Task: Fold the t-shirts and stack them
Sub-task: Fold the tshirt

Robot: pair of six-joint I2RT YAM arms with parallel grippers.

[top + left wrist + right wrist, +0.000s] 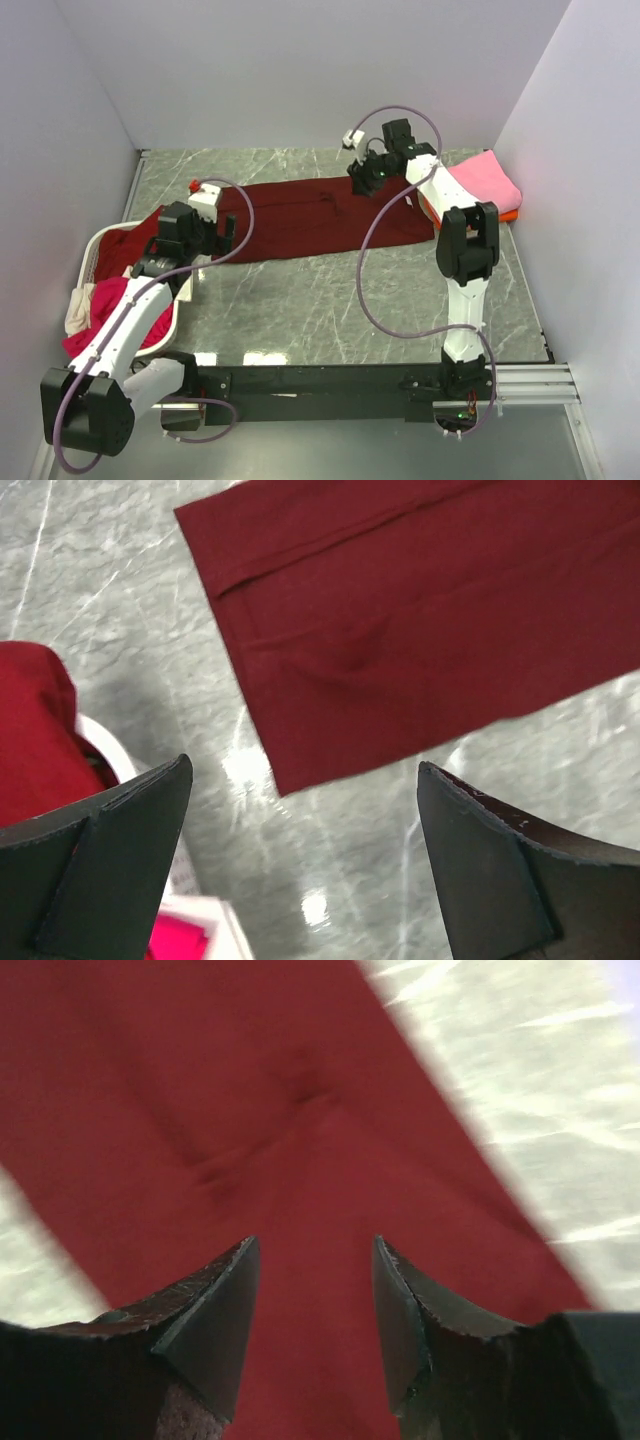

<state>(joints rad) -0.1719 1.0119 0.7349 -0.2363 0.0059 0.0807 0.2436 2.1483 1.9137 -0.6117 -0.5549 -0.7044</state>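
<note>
Lying as a long folded band across the tabletop point(300, 310), long axis running left to right, the dark maroon t-shirt point(310, 220) has its left end just ahead of the left pincer point(305, 765) (released, holding nothing), while the right pincer point(314, 1242), also released and empty, hangs over its right half.
</note>
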